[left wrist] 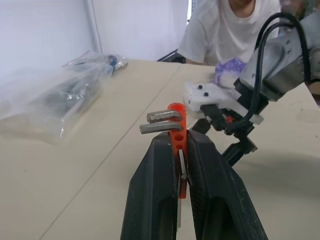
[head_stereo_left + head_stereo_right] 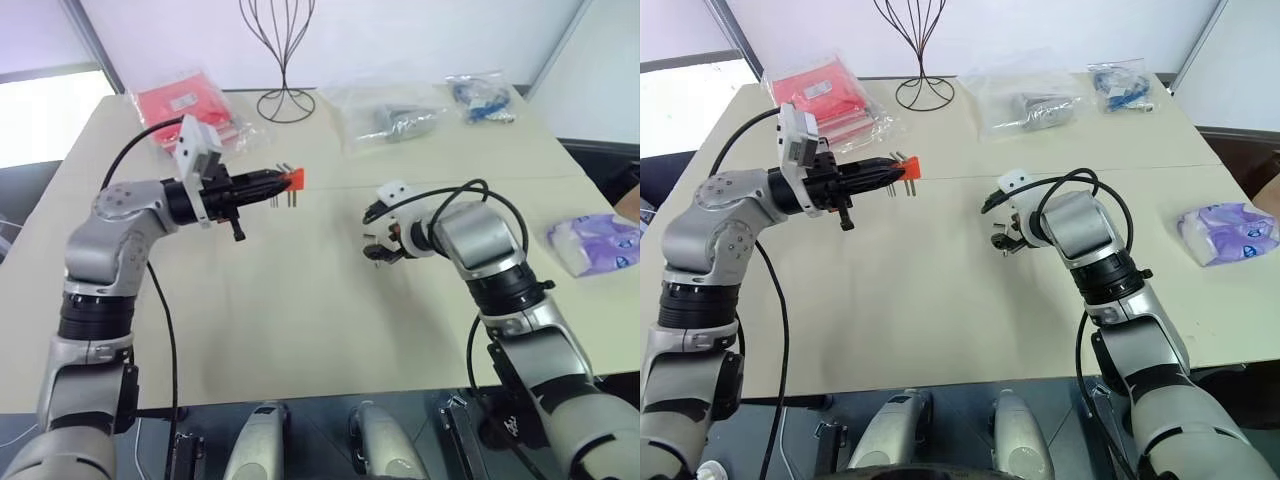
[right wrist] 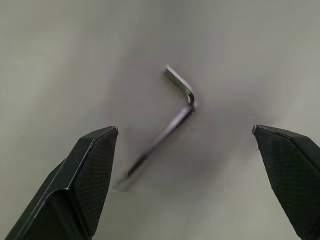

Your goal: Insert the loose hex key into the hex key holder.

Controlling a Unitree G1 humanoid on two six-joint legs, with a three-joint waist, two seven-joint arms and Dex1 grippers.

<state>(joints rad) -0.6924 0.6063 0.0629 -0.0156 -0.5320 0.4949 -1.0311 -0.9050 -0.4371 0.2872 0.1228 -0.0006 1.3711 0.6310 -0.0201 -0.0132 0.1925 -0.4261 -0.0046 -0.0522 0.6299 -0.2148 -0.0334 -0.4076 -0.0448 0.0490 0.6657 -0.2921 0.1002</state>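
The left pincer is clamped tight on the hex key holder, holding that little orange block up off the worktop with the arm roughly level. In the left wrist view you can see the holder squeezed between the two black fingers, with two short metal keys poking out of one side.

The right pincer is spread wide with nothing in it, pointing down at the worktop. The loose hex key lies flat on the surface right between its fingertips, not touched by either one, bent end pointing away from the wrist.

At the back of the worktop there's a red packet, a clear bag and a wire stand; a purple pack sits at the right edge.
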